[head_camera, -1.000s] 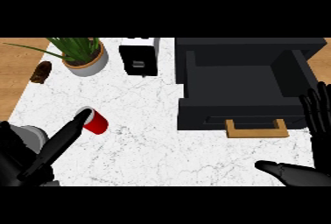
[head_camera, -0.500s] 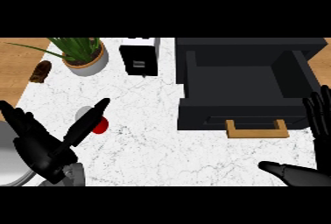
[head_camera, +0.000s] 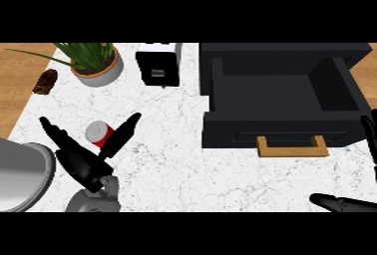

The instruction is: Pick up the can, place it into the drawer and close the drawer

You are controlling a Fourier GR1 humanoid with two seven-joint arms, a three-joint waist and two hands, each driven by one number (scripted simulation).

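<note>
Status of task: early stage, nothing yet completed as far as can be judged. Red cylindrical can with a silver top (head_camera: 100, 134) is recorded upright on the white marbled counter (head_camera: 177, 164), not lifted, lying in the gap between the spread thumb and fingers of the black left hand (head_camera: 83, 160); whether it is touched by either cannot be told. Left hand is noted with fingers straight and splayed apart, not closed round anything. Black right hand (head_camera: 346, 203) is recorded low at the right edge, only partly shown, fingers extended and nothing held. Black box-shaped drawer with a tan wooden handle (head_camera: 283, 102) is listed well to the right of the left hand and beyond the right hand, pulled open, its interior seen dark and without contents. Other items beyond the left hand: green potted plant in a grey pot (head_camera: 94, 62), small black boxy appliance (head_camera: 159, 64), brown oblong object on the marbled counter (head_camera: 46, 81). Remaining, by judgement: can to be grasped, carried across to the drawer, set inside, and the drawer pushed shut.
</note>
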